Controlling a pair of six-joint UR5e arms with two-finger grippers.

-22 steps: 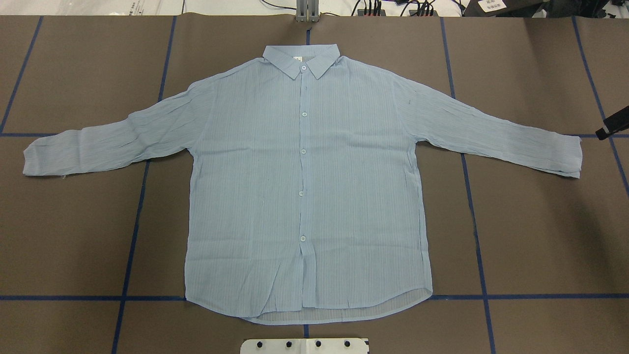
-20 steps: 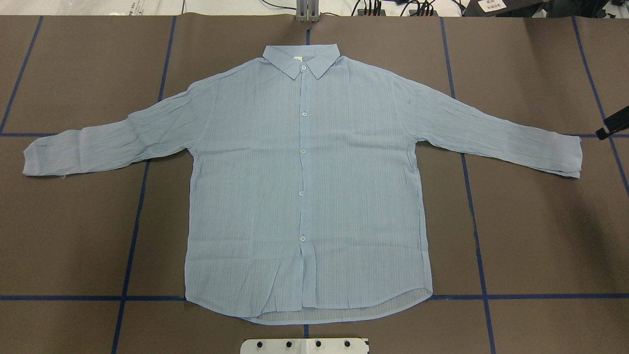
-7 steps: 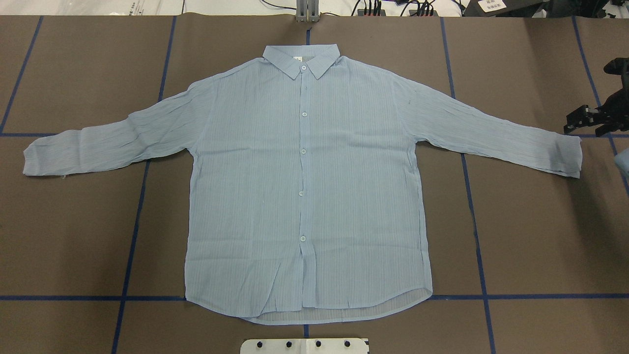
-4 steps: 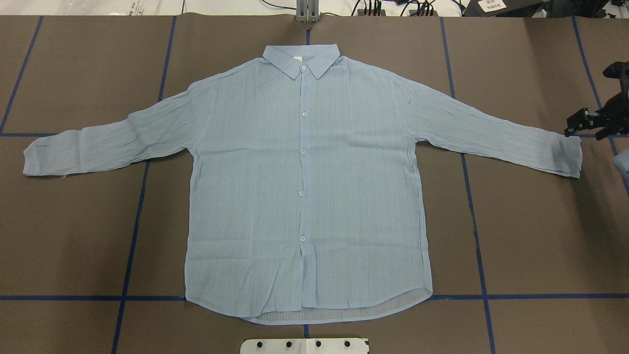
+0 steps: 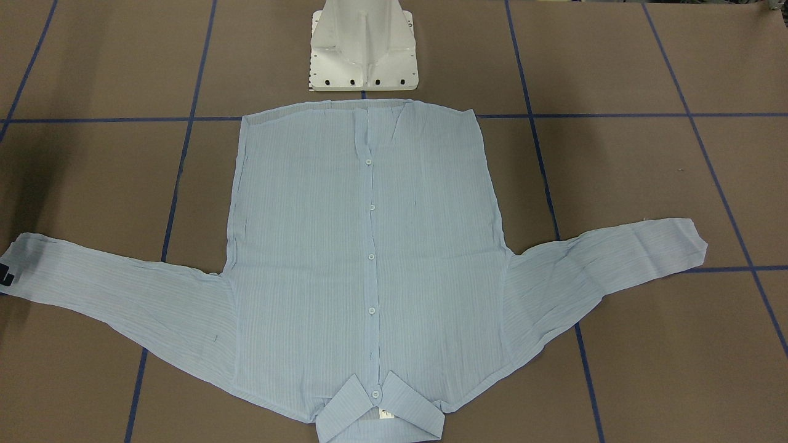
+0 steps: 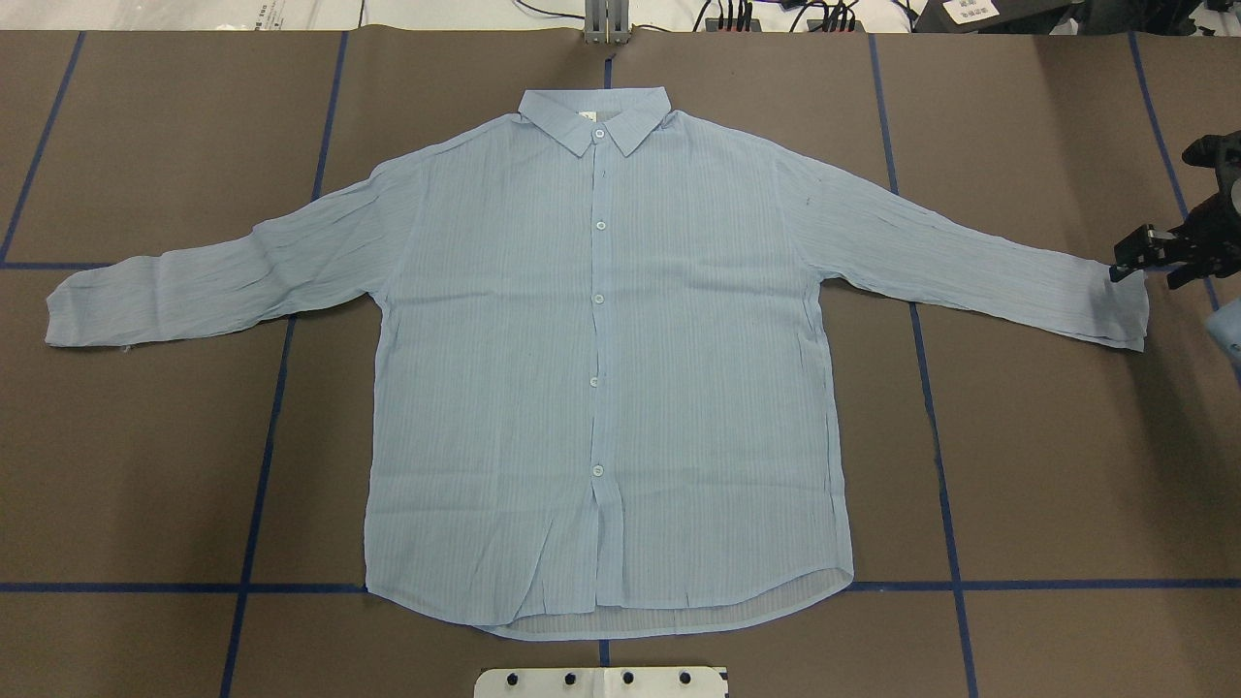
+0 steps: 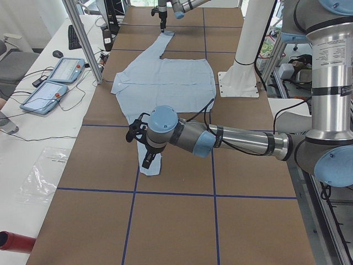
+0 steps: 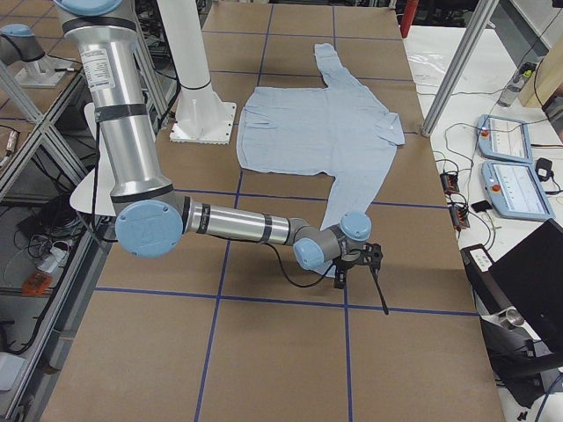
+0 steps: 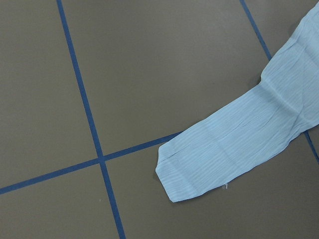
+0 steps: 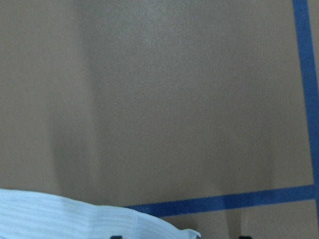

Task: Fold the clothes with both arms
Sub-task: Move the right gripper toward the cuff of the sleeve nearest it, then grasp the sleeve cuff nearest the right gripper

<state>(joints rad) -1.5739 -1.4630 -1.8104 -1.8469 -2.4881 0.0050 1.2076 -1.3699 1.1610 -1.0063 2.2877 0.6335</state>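
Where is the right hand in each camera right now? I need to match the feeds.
Front-facing: the right hand is a black sliver at the far left edge, at the cuff's end.
Overhead: hand at the far right edge, beside the cuff.
Exterior left: hand small, top centre, at the shirt's far end.
Exterior right: hand near centre.
Left wrist: not in it.
Right wrist: only fingertips at the bottom edge.
Shared landmark: that sleeve cuff.

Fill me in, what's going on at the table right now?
A light blue shirt lies flat and buttoned on the table, sleeves spread out, nothing folded yet. The right hand is open, down at the end of the sleeve cuff on its side, not gripping it. The left hand hangs above the other cuff; whether it is open can't be told.
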